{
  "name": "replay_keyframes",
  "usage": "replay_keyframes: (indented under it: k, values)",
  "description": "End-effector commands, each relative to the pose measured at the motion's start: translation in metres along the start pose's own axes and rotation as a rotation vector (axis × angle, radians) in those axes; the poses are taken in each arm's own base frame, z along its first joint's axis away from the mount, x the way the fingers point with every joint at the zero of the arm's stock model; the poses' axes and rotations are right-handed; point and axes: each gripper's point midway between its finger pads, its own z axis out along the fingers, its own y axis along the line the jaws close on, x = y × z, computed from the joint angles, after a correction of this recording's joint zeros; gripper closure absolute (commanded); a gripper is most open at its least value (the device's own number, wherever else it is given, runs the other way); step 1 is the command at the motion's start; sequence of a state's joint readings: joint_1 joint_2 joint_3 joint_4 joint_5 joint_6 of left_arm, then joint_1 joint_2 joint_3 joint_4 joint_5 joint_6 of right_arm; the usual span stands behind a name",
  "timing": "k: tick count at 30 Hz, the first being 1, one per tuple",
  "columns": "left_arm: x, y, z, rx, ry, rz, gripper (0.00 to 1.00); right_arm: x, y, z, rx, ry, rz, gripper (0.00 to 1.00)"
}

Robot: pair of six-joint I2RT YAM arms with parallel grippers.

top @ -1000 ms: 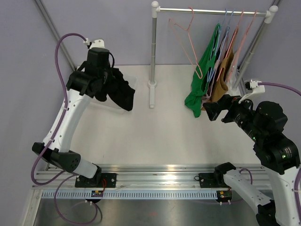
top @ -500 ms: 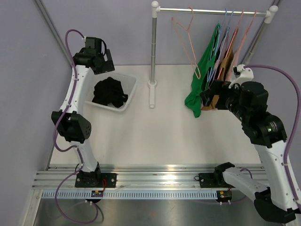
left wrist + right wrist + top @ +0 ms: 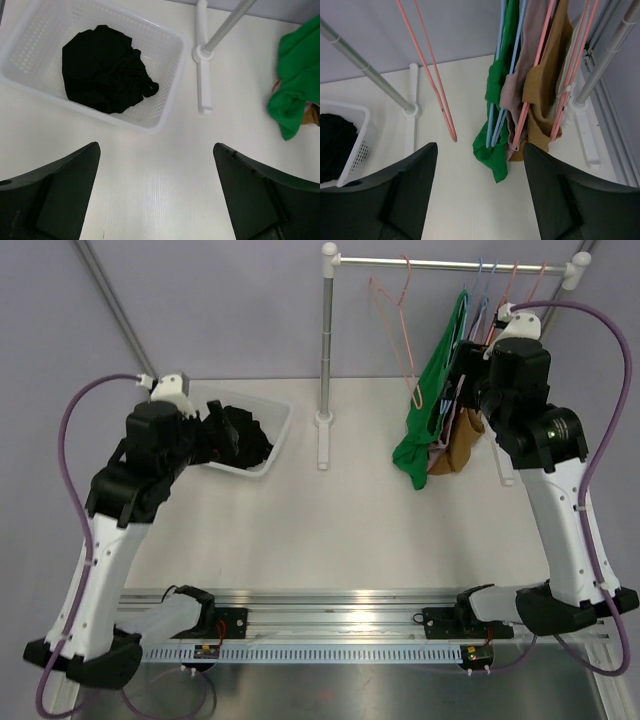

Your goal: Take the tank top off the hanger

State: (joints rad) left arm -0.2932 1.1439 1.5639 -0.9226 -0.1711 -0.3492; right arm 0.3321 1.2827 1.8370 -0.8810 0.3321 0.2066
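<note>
A green tank top [image 3: 425,410] hangs on a blue hanger [image 3: 495,125] from the rail [image 3: 450,260]. Beside it hang a mauve top [image 3: 517,90] on a blue hanger and a brown top [image 3: 545,75] on a pink one. My right gripper [image 3: 480,146] is below the rail, in front of the hanging clothes [image 3: 462,370], open and holding nothing. An empty pink hanger [image 3: 437,85] hangs to their left. My left gripper [image 3: 156,146] stands open over the table just in front of the white basket [image 3: 170,100], where a black garment [image 3: 105,70] lies crumpled.
The rack's left post and foot [image 3: 202,75] stand between the basket and the clothes. The right post [image 3: 580,95] rises close behind the brown top. A slanted metal frame bar [image 3: 110,300] runs along the back left.
My left gripper opened and the black garment now lies in the basket; that arm has drawn back toward the near side. My right arm moved forward to the hanging clothes, its jaws somewhat narrower.
</note>
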Motion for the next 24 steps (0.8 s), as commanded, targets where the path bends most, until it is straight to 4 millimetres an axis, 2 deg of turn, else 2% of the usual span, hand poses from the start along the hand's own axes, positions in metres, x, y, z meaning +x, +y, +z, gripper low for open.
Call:
replay_keyframes:
  k: [1, 2, 3, 4, 5, 6, 7, 8, 9, 11, 12, 14, 15, 20, 24]
  values:
    - [0.041, 0.004, -0.007, 0.022, 0.017, 0.026, 0.01, -0.02, -0.018, 0.023, 0.101, -0.021, -0.029, 0.24]
    - [0.058, 0.007, -0.01, 0.045, 0.018, 0.035, 0.01, -0.036, -0.016, 0.023, 0.101, -0.055, -0.026, 0.27]
    - [0.07, 0.006, -0.009, 0.067, 0.025, 0.054, 0.01, -0.039, -0.015, 0.029, 0.105, -0.053, -0.036, 0.29]
    - [0.078, 0.007, -0.008, 0.082, 0.02, 0.065, 0.01, -0.037, -0.017, 0.048, 0.137, -0.031, -0.053, 0.32]
    - [0.099, 0.01, -0.001, 0.089, 0.041, 0.071, 0.01, -0.053, -0.018, 0.047, 0.147, -0.065, -0.052, 0.33]
    - [0.103, 0.013, -0.006, 0.101, 0.025, 0.076, 0.01, -0.049, -0.018, 0.065, 0.168, -0.046, -0.066, 0.36]
    - [0.109, 0.015, -0.005, 0.101, 0.026, 0.078, 0.01, -0.053, -0.021, 0.069, 0.19, -0.052, -0.068, 0.41]
    - [0.117, 0.022, -0.002, 0.072, 0.035, 0.081, 0.01, -0.065, -0.025, 0.07, 0.2, -0.079, -0.065, 0.42]
    - [0.127, 0.028, 0.001, 0.052, 0.053, 0.087, 0.01, -0.062, -0.023, 0.085, 0.204, -0.066, -0.076, 0.43]
    - [0.133, 0.033, 0.003, 0.028, 0.076, 0.093, 0.01, -0.071, -0.023, 0.091, 0.2, -0.087, -0.081, 0.47]
    - [0.131, 0.032, 0.002, 0.031, 0.075, 0.094, 0.01, -0.067, -0.022, 0.104, 0.2, -0.069, -0.088, 0.48]
    - [0.129, 0.028, 0.002, 0.05, 0.067, 0.093, 0.01, -0.071, -0.024, 0.108, 0.207, -0.073, -0.09, 0.48]
    - [0.13, 0.026, 0.002, 0.06, 0.071, 0.091, 0.01, -0.066, -0.025, 0.119, 0.213, -0.057, -0.094, 0.48]
    - [0.137, 0.018, 0.0, 0.118, 0.086, 0.096, 0.01, -0.062, -0.026, 0.14, 0.2, -0.043, -0.084, 0.5]
    - [0.136, 0.017, -0.001, 0.126, 0.079, 0.099, 0.01, -0.045, -0.026, 0.161, 0.201, 0.001, -0.086, 0.54]
